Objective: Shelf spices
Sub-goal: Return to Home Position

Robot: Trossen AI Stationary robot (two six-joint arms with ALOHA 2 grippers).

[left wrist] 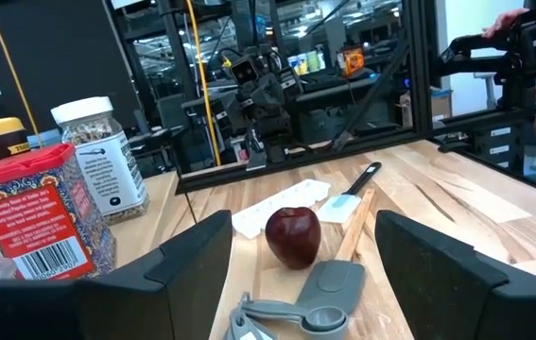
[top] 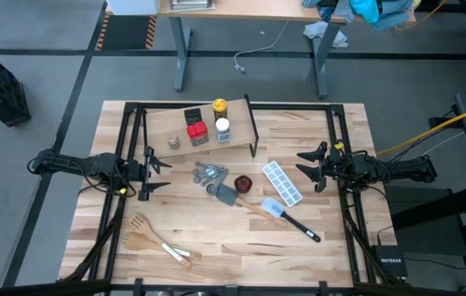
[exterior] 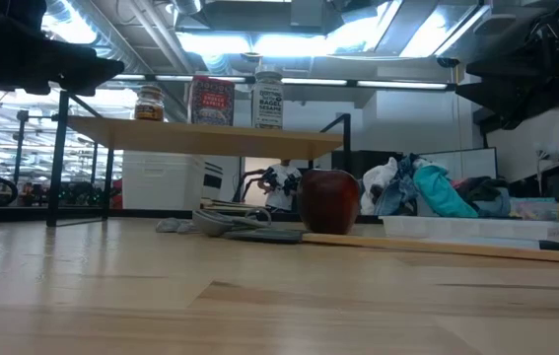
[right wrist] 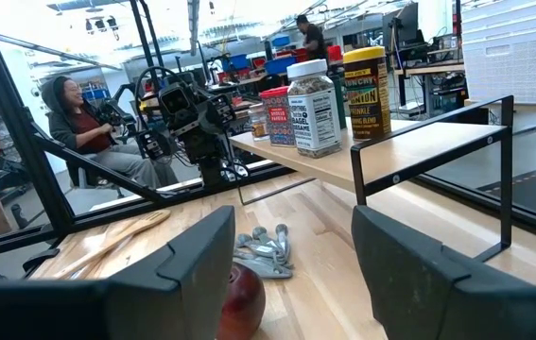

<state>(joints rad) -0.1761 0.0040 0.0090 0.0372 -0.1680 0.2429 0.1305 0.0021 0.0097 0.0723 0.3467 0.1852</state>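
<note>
Low view: red tin (exterior: 212, 101) hides dark grey tin (top: 191, 117) on the shelf (top: 157, 125); flanking left pincer (top: 157, 174), right pincer (top: 305, 163) gape empty.

five spice containers (top: 196, 130), one shelf (top: 159, 123), one red apple (top: 244, 182), one ice tray (top: 283, 182).

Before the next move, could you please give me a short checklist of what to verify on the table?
1. All five spices on the shelf: white-capped jar, yellow-capped jar, tiny brown jar, red tin, dark grey tin: ok.
2. The left gripper open and empty: ok.
3. The right gripper open and empty: ok.
4. Both grippers clear of the shelf: ok.
5. Dark grey tin upright: cannot tell.
</note>
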